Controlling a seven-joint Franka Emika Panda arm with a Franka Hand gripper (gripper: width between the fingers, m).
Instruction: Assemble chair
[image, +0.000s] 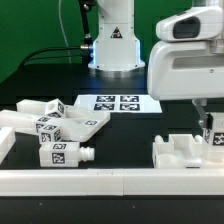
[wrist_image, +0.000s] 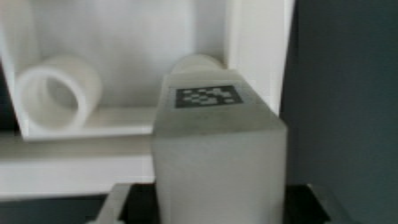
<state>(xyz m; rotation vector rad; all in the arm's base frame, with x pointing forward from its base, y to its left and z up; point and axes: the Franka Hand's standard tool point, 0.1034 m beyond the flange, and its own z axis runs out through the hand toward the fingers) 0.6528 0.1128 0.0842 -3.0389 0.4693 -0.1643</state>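
The marker board (image: 118, 102) lies flat on the black table (image: 130, 135).

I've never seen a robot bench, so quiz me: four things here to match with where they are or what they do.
1 marker board
2 pile of chair pieces
3 blocky seat part
4 gripper

A exterior view's left
B closed on a tagged white piece
C resting at the exterior view's right
D middle, before the robot's base

Pairs: 1-D, 2-A, 3-C, 4-B
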